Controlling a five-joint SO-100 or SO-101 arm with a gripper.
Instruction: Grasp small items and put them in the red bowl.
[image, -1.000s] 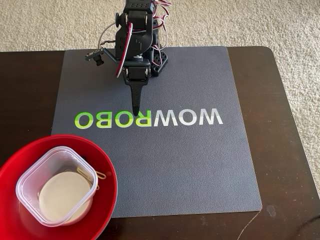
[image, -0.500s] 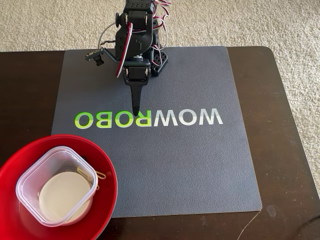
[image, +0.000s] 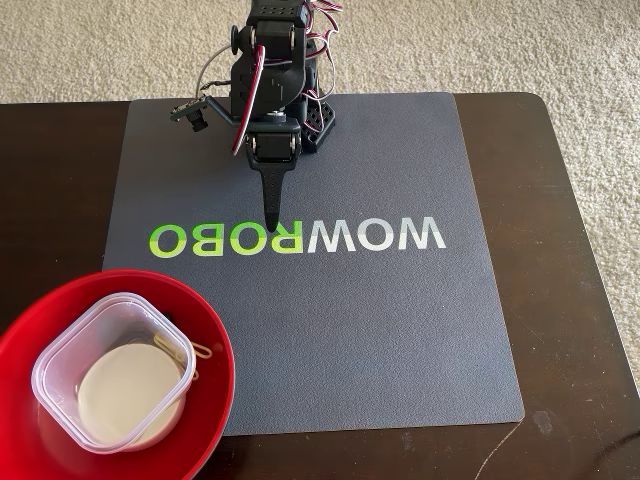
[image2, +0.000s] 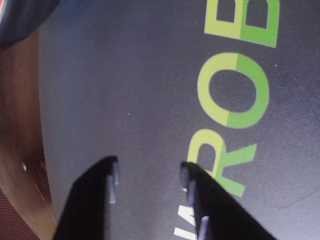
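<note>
Fixed view: arm (image: 268, 70) stands at the far edge of the grey mat (image: 400, 330), folded fwd, w/ the gripper (image: 271, 222) pointing down at the mat just above the "WOWROBO" lettering (image: 297, 237). From this angle the fingers read as one dark spike, so can't judge their spread here. Red bowl (image: 215, 345) sits at the near left corner, half on the mat edge, half on the dark wood table (image: 580, 300), well apart from the gripper. Inside it: the clear square container (image: 60, 360) w/ rounded corners, and the small white bowl (image: 125, 395) showing through its walls (looks nested in or under it, can't tell which). A pale gold clip (image: 190, 350) lies in the red bowl at the container's right side, touching or just beside it. The black clip isn't clearly visible; a dark bit near the container's upper right edge is too small to call.

Wrist view: two dark fingers (image2: 90, 200) enter from the bottom, tips apart w/ a clear gap of bare mat between them; nothing held. Gripper (image2: 149, 175) hangs over the mat, the right finger overlapping the green "R" of the lettering (image2: 235, 90). Table wood (image2: 20, 125) runs down the left edge. Top left corner shows a sliver of red; none of the small items are between or near the fingers.
</note>
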